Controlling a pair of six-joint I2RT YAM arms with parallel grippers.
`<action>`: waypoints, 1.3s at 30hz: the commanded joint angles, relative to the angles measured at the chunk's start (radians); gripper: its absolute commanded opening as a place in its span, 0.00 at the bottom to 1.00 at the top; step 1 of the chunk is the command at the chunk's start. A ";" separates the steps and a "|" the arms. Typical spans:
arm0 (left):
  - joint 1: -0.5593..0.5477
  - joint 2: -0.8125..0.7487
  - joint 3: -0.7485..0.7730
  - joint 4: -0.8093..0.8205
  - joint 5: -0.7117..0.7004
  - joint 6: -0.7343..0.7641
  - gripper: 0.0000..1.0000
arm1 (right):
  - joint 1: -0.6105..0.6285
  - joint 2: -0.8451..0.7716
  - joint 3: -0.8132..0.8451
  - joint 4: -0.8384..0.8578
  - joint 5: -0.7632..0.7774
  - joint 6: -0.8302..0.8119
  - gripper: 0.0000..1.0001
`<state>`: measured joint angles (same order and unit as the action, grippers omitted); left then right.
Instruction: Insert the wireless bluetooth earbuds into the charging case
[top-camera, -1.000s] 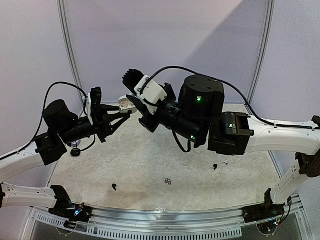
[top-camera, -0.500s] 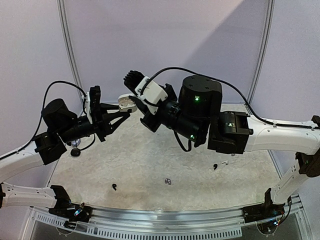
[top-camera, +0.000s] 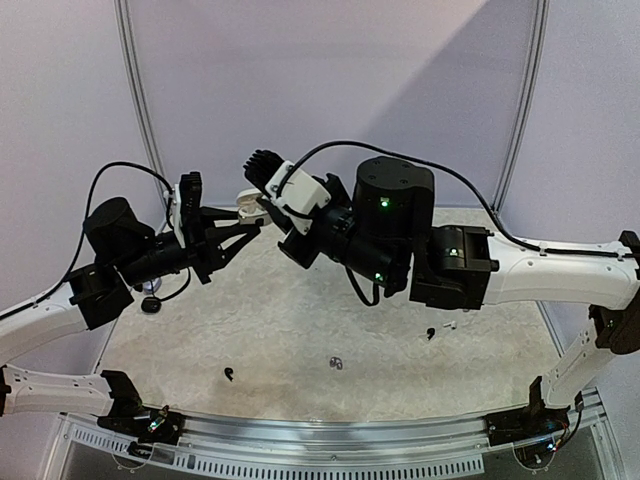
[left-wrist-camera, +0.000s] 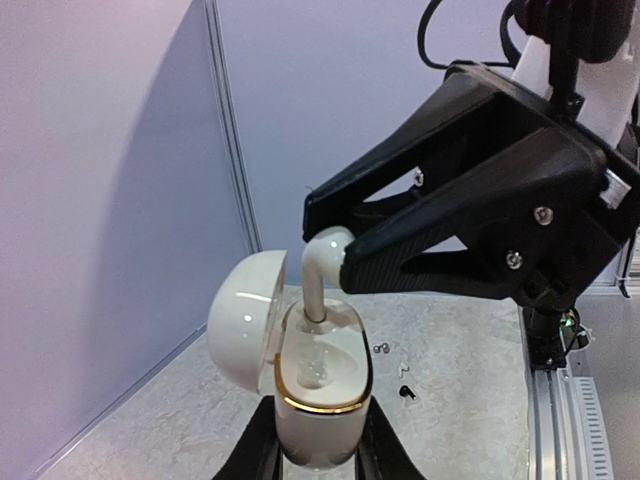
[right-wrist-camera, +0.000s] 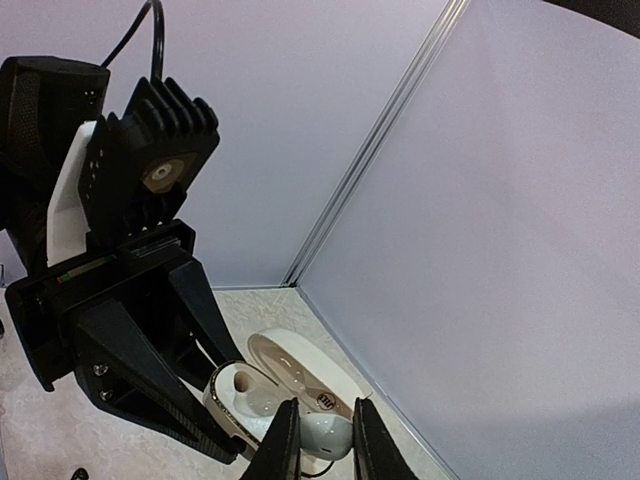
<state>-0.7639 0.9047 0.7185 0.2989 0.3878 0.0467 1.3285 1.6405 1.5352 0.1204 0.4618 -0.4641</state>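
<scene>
Left wrist: the left claw (left-wrist-camera: 318, 448) is clamped on the base of the case (left-wrist-camera: 318, 400), held upright in the air with its lid (left-wrist-camera: 245, 312) swung back to the left. The right claw (left-wrist-camera: 330, 248) is pinched on the head of a white earbud (left-wrist-camera: 315, 292), whose stem tip is at the far socket and seems not yet seated. A tilted stem could catch on the gold rim and jam; pushing harder might then twist the case in its grip, or pop the earbud loose to drop; a finger brushing the lid could flip it shut. The near socket (left-wrist-camera: 318, 368) looks empty.

Right wrist: the earbud sits between the two fingers, just beside the case's rim; one round socket shows bare; no other bud is inside.

Top: both claws meet high above the bench (top-camera: 300, 300); on it lie a black bud (top-camera: 229, 375), a grey bud (top-camera: 336, 363), a second black bud (top-camera: 430, 333) and a white bud (top-camera: 449, 325).
</scene>
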 joint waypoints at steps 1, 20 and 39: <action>-0.008 -0.003 0.024 0.016 0.011 -0.007 0.00 | -0.012 0.018 -0.018 -0.018 0.017 0.010 0.00; -0.008 -0.003 0.018 0.015 0.008 0.007 0.00 | -0.014 0.060 0.013 -0.036 0.054 -0.082 0.00; -0.007 -0.012 0.007 0.019 0.005 0.004 0.00 | -0.013 0.085 0.044 -0.051 0.062 -0.078 0.13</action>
<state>-0.7631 0.9054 0.7185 0.2646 0.3466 0.0471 1.3281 1.6917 1.5639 0.1165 0.5140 -0.5472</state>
